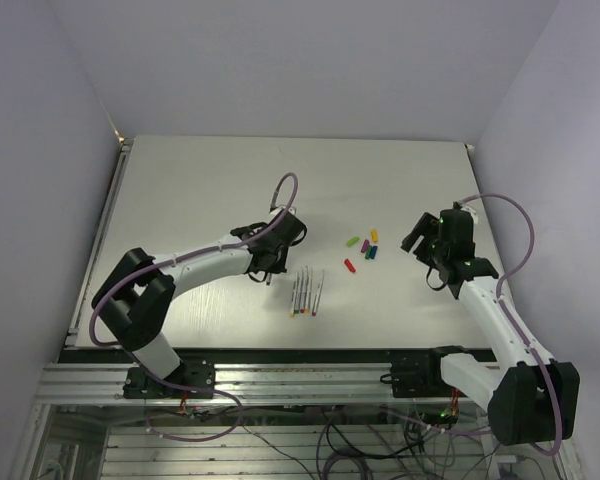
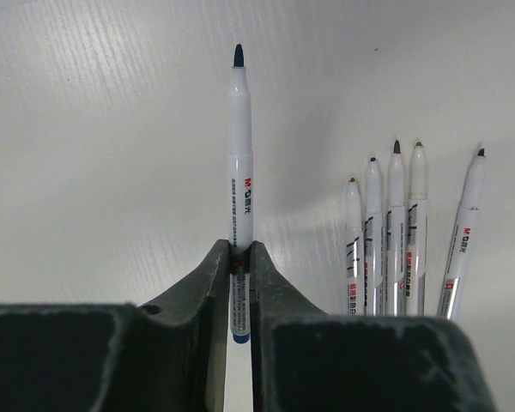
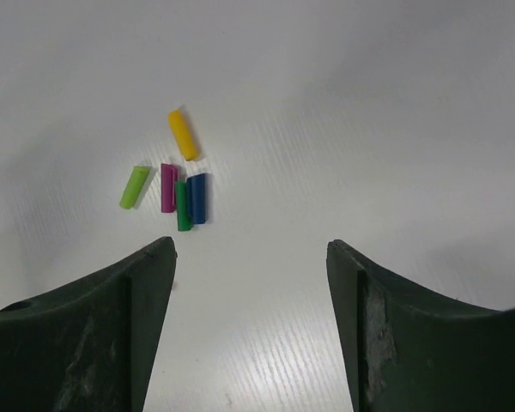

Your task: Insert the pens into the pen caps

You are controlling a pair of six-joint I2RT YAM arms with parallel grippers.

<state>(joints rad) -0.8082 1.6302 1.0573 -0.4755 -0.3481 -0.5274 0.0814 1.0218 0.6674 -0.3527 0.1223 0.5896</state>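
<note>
Top view: a white table [image 1: 180, 200] with both arms reaching in from the lower edge of the frame. The left gripper [image 1: 268, 268] sits just left of centre. The right gripper [image 1: 417, 235] is at the centre right, raised over the table. Between them lie five pens [image 1: 307, 292], side by side just below centre, and a loose group of caps [image 1: 362, 250] up and to the right of them. A red cap [image 1: 349, 265] is the lowest of the group.

Left wrist view: the left gripper [image 2: 240, 249] is closed narrowly on the held pen [image 2: 240, 154]. It clamps the pen near the blue-banded end, and the dark blue tip points to the top of the frame. The five pens [image 2: 395, 232] lie at the lower right with their tips up. Four are close together, and the fifth is slightly apart and tilted.

Right wrist view: the right gripper [image 3: 251, 249] has its jaws wide apart with nothing between them, only bare table. In the upper left lie a yellow cap [image 3: 183, 135], a light green cap [image 3: 135, 187], a purple cap [image 3: 167, 187], a dark green cap [image 3: 183, 206] and a blue cap [image 3: 197, 197]. The last three lie close side by side, and it cannot be told whether they touch. All are well clear of the fingers.
</note>
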